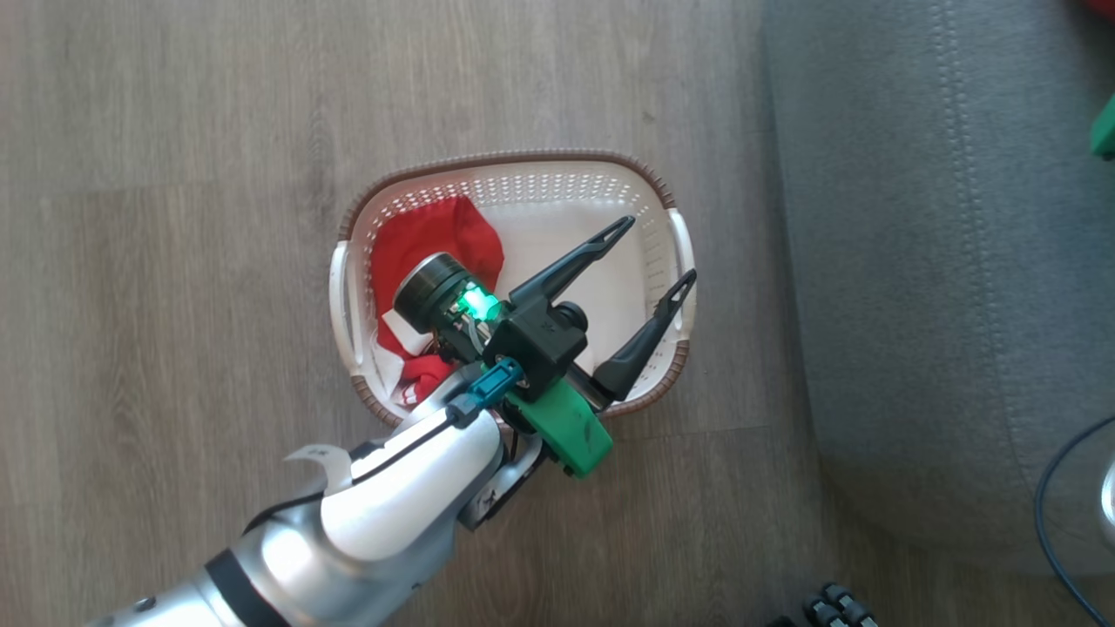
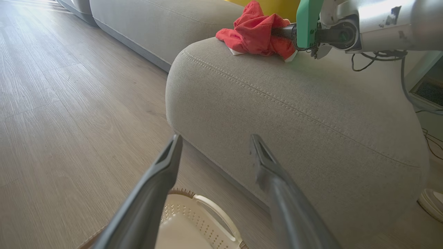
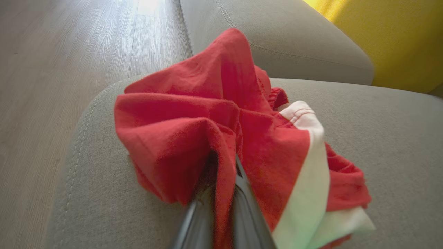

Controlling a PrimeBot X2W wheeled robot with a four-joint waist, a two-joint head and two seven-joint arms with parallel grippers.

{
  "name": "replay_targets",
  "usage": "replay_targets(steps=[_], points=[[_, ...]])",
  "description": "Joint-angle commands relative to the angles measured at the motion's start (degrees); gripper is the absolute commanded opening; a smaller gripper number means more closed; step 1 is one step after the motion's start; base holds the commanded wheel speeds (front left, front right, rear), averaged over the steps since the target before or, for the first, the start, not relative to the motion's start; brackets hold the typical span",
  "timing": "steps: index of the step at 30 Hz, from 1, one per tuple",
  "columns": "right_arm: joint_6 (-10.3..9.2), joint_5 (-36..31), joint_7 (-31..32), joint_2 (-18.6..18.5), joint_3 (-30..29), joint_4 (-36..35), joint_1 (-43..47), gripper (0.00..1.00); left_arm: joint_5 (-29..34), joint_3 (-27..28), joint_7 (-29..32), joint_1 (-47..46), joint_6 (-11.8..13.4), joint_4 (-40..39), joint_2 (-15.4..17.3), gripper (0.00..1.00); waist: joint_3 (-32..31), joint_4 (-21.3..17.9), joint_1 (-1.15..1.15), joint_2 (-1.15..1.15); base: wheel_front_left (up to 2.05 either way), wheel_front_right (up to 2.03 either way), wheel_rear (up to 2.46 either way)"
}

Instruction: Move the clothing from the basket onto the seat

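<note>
The cream basket (image 1: 523,161) stands on the wood floor just left of the grey seat (image 1: 915,261). A crumpled red garment with white trim (image 1: 435,239) lies in the basket's left half, partly hidden by my left wrist. My left gripper (image 1: 659,250) hovers open over the basket's bare right half, holding nothing; its wrist view shows the open fingers (image 2: 216,138) above the basket's handle (image 2: 214,211). My right gripper (image 3: 223,166) is shut on another red garment with white trim (image 3: 214,114), which rests bunched on top of the seat (image 3: 380,121), near its rounded edge (image 2: 294,110).
A second grey cushion (image 2: 155,20) lies beyond the seat, with something yellow (image 3: 380,34) behind it. A black cable (image 1: 1054,488) loops at the seat's near right corner. Wood floor (image 1: 174,261) surrounds the basket.
</note>
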Motion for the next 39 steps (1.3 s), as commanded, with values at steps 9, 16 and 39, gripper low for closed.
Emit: replay_targets(steps=[9,16,39], points=[[-0.02,3.68,-0.52,2.46,6.8,-5.5,3.97,1.0,-1.53,2.69,-1.37,0.8,1.68,-1.51,2.41,1.0,-4.57,-2.77,0.0,0.0,0.0,0.0,0.0],[-0.02,8.41,-0.53,2.23,11.81,-7.68,9.2,1.0,-3.62,3.99,-2.68,3.24,2.51,-0.86,2.67,1.0,-9.59,-2.93,0.0,0.0,0.0,0.0,0.0],[-0.02,24.88,-0.53,6.74,31.26,-19.62,26.36,1.0,-12.34,16.73,-6.35,21.16,7.92,2.13,7.92,1.0,-30.05,2.31,0.0,0.0,0.0,0.0,0.0]])
